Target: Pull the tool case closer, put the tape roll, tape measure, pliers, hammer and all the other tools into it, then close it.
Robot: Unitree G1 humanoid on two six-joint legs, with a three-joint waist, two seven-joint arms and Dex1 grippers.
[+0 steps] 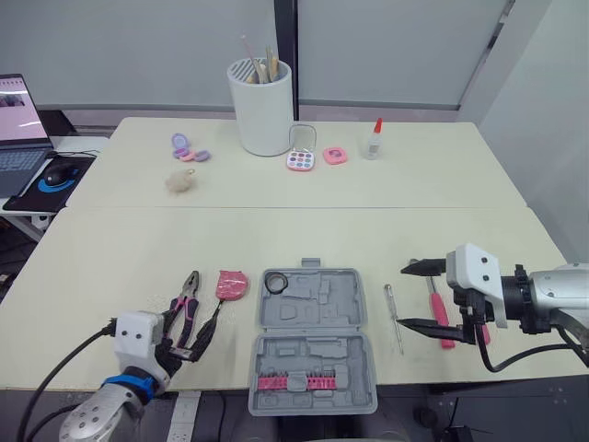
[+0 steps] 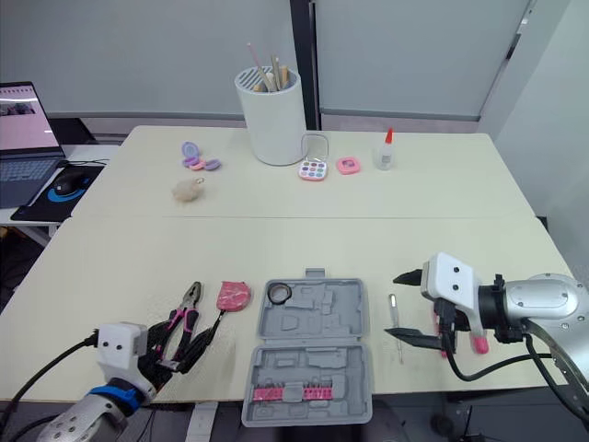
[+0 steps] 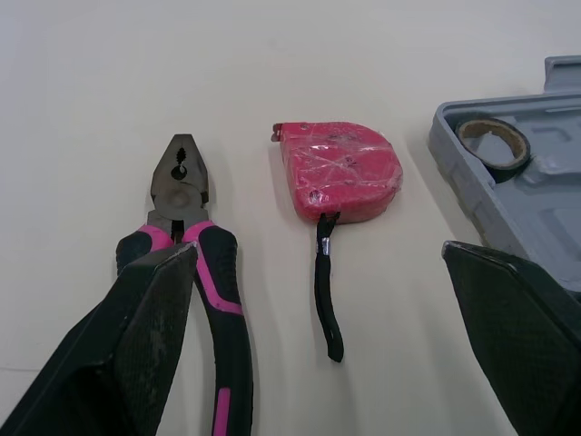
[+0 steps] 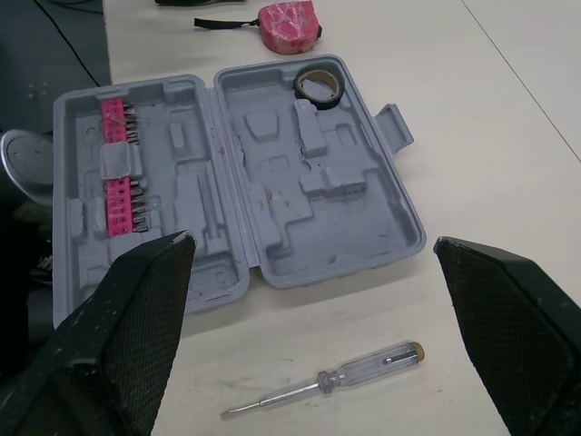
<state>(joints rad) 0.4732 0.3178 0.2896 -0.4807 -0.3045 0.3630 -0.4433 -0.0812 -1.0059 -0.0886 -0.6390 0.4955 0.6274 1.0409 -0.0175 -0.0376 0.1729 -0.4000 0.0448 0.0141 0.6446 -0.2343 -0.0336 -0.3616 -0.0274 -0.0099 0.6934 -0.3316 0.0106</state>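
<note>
A pale table [image 1: 110, 267] runs under a grey wall, with a white cup of sticks [image 1: 262, 106] at upper centre.

In the head view, the tool case [image 1: 313, 341] lies open at lower centre, close to me. The tape roll [image 1: 275, 284] sits in its upper left pocket. The pink tape measure [image 1: 232, 284] lies just left of the case, and the pliers [image 1: 187, 308] lie left of that. My left jaws hang released over the pliers' handles. At lower right, my right jaws stand released between the screwdriver [image 1: 394, 318] and a pink-handled tool [image 1: 439, 313], likely the hammer, which is partly hidden.

In the left wrist view, my fingers [image 3: 154, 336] are spread wide. One is above the pliers' pink grips, and the tape measure's black strap lies between them. I judge the tape measure to be my pick. I should centre on its body before clenching, so it doesn't twist away.

In the right wrist view, the case shows moulded recesses and a pink bit strip [image 4: 116, 173]. The screwdriver lies just beside the case, not touching it. Each tool wants its matching recess, or the lid won't shut.
</note>
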